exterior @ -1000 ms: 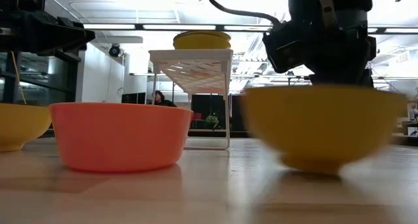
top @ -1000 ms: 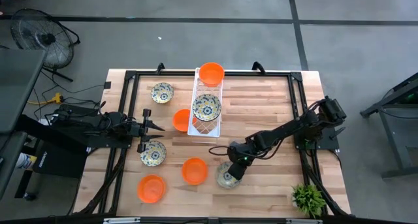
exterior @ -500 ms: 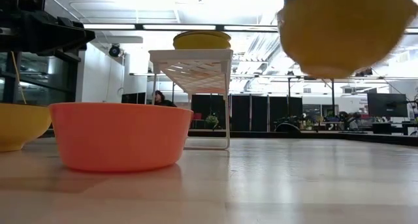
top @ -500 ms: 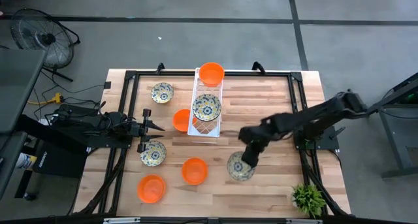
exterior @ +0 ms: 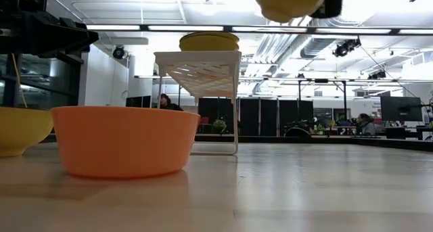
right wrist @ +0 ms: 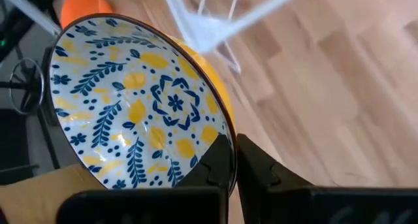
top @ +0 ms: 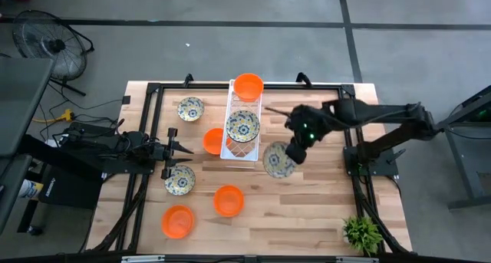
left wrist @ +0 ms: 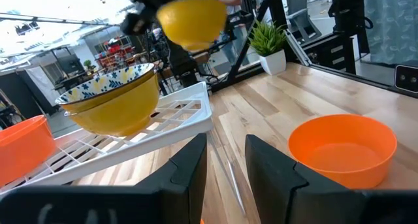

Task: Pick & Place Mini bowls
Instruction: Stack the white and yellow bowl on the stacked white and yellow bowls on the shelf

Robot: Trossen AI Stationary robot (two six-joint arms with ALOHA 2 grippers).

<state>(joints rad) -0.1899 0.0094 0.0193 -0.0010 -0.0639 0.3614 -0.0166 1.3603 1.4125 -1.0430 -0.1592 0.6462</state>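
Now that the right pincer (top: 292, 153), clamped on a floral bowl's (top: 278, 159) rim, has lifted it off the bench (top: 322, 202) to beside the white tray (top: 230, 151), placement's prob next; left pincer (top: 186, 150) idle, half-open, empty.

Wooden slat table (top: 322, 217), black frame along edges. Directly on it: white lattice tray (top: 230, 149) at centre-back, three orange bowls (top: 228, 201), two floral bowls (top: 179, 179), small green plant (top: 360, 234) at front right corner.
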